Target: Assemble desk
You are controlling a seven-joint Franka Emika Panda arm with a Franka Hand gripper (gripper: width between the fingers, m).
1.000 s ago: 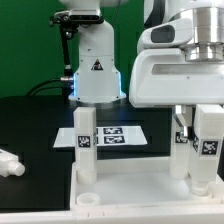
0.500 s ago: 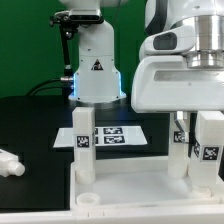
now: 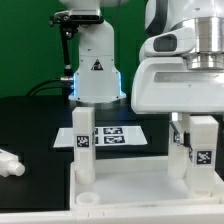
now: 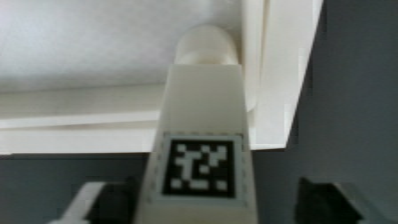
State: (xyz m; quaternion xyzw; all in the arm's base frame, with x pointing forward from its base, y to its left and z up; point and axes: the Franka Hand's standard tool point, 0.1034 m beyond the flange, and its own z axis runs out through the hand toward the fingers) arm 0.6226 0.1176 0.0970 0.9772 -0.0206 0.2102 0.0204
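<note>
While two-finger gripper (image 4: 214,204) straddles white tagged block leg (image 3: 203,150) at exterior view's 4 o'clock, clamping cannot be told. White rimmed plastic tabletop panel (image 3: 130,194) at 6 o'clock: 8 o'clock leg (image 3: 85,150) seated, neighbouring leg (image 3: 179,160) upright. Front socket (image 3: 88,201) empty, spare leg (image 3: 8,165) loose at 9 o'clock. Roughly halfway.

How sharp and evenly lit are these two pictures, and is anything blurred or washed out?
Wrist view: the leg, seen close up, is soft-edged, its tag slightly blurred but readable; the tabletop behind is pale and out of focus. Exterior view: sharper, evenly lit; a blue glow shows on the robot base.
</note>
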